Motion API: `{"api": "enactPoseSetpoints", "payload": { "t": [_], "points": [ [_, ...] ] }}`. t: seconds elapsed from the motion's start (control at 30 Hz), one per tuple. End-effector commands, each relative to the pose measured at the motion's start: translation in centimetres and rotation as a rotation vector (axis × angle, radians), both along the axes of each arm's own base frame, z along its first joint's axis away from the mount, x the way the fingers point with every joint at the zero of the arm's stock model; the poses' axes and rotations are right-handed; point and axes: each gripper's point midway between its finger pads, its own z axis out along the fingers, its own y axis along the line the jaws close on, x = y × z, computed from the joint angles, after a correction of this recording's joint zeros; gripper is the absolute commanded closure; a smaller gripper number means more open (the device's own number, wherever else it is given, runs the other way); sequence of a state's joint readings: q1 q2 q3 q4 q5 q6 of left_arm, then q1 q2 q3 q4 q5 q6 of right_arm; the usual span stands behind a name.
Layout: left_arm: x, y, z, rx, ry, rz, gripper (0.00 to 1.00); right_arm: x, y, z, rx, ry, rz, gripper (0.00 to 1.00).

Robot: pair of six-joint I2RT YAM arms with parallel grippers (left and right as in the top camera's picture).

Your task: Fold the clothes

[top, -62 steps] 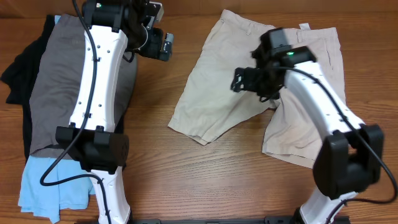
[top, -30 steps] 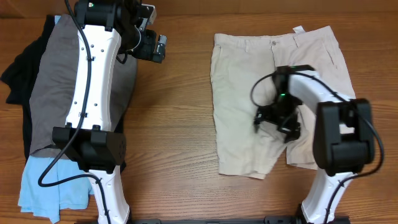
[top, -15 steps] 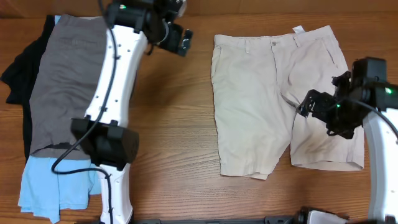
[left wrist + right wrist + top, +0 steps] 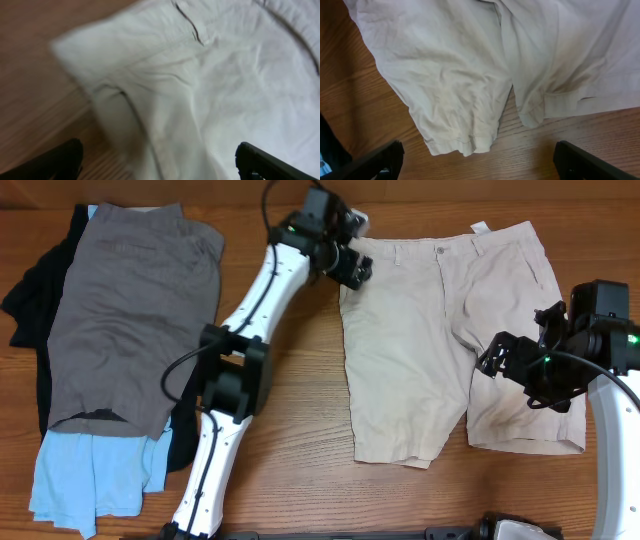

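Note:
The clothes, pale beige shorts [image 4: 420, 330], lie spread flat on the wooden table, waistband at the far side and both legs toward the front. My left gripper [image 4: 350, 268] hovers open over the waistband's left corner; the blurred left wrist view shows that corner and a belt loop [image 4: 197, 35] ahead of its fingers [image 4: 265, 162]. My right gripper [image 4: 525, 375] hangs open above the right leg. In the right wrist view the two leg hems of the shorts [image 4: 465, 100] lie ahead of the wide-apart fingers [image 4: 375, 162], with bare wood between them. Neither gripper holds anything.
A pile of other garments lies at the left: large grey shorts [image 4: 130, 310] on top, a black garment [image 4: 25, 305] under them, and a light-blue one [image 4: 90, 475] at the front. The left arm [image 4: 250, 320] stretches across the table's middle.
My left gripper has swung right from beside the grey pile to the beige shorts' waistband corner. My right gripper moved from the middle of the shorts to the right leg, and now hovers there.

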State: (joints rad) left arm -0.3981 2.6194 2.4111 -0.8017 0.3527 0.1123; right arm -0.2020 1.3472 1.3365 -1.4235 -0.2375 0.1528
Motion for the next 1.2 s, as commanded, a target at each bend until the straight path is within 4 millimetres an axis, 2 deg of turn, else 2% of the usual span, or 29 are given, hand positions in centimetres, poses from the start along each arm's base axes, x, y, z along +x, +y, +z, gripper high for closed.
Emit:
{"api": "enactPoseSetpoints", "payload": {
  "t": [0.0, 0.17, 0.33, 0.4, 0.43, 0.47, 0.5, 0.53, 0.63, 0.7, 0.8, 0.83, 0.93, 0.97, 1.07, 1.1, 1.13, 1.17],
  "points": [
    [-0.7, -1.4, -2.3, -0.039, 0.065, 0.008, 0.01, 0.1, 0.3, 0.6, 0.003, -0.028, 0.015, 0.0],
    [-0.5, -1.4, -4.0, -0.028, 0.082, 0.044, 0.09, 0.2, 0.3, 0.6, 0.003, -0.03, 0.015, 0.0],
    [0.0, -0.6, -4.3, 0.001, 0.095, 0.136, 0.28, 0.6, 0.2, 0.7, 0.0, -0.046, 0.014, 0.0],
    [-0.3, -0.6, -4.5, 0.007, 0.108, 0.141, 0.41, 0.7, 0.2, 0.7, -0.001, -0.051, 0.015, 0.0],
    [-0.4, -0.4, -4.7, 0.023, 0.117, 0.163, 0.52, 0.7, 0.2, 0.7, -0.001, -0.053, 0.015, 0.0],
    [-0.6, -0.1, -5.0, 0.048, 0.125, 0.193, 0.76, 0.7, 0.2, 0.7, -0.002, -0.054, 0.015, 0.0],
    [-0.7, 0.5, -5.4, 0.078, 0.135, 0.231, 0.93, 0.7, 0.2, 0.7, -0.001, -0.054, 0.014, 0.0],
    [-0.8, 1.1, -5.7, 0.103, 0.151, 0.268, 0.96, 0.7, 0.2, 0.7, -0.002, -0.054, 0.014, 0.0],
    [-2.1, 3.5, -6.1, 0.177, 0.224, 0.35, 0.96, 1.0, 0.1, 0.8, -0.002, -0.064, 0.01, 0.0],
    [-2.9, 5.7, -5.5, 0.213, 0.28, 0.39, 0.96, 1.3, 0.1, 0.8, -0.002, -0.071, 0.004, 0.01],
    [-4.8, 9.2, -3.2, 0.258, 0.366, 0.433, 0.96, 1.5, 0.0, 0.8, -0.002, -0.075, 0.004, 0.01],
    [-5.7, 10.8, -1.8, 0.286, 0.398, 0.455, 0.96, 1.5, 0.0, 0.7, -0.002, -0.076, 0.004, 0.01],
    [-7.7, 14.1, 1.0, 0.376, 0.432, 0.5, 0.96, 1.8, 0.0, 0.5, -0.001, -0.072, 0.004, 0.01],
    [-8.6, 16.0, 2.4, 0.435, 0.434, 0.522, 0.96, 1.9, 0.0, 0.3, 0.003, -0.066, 0.005, 0.01],
    [-10.2, 18.6, 4.6, 0.52, 0.439, 0.532, 0.96, 2.3, 0.3, -0.2, 0.025, -0.051, 0.012, 0.01],
    [-10.7, 18.9, 5.3, 0.529, 0.444, 0.512, 0.89, 2.5, 0.4, -0.5, 0.026, -0.044, 0.016, 0.01],
    [-11.0, 19.1, 5.7, 0.534, 0.447, 0.505, 0.77, 2.6, 0.5, -0.7, 0.028, -0.037, 0.02, 0.01],
    [-11.5, 19.3, 6.2, 0.541, 0.452, 0.49, 0.55, 2.8, 0.7, -1.0, 0.03, -0.029, 0.027, 0.01]
  ]
}}
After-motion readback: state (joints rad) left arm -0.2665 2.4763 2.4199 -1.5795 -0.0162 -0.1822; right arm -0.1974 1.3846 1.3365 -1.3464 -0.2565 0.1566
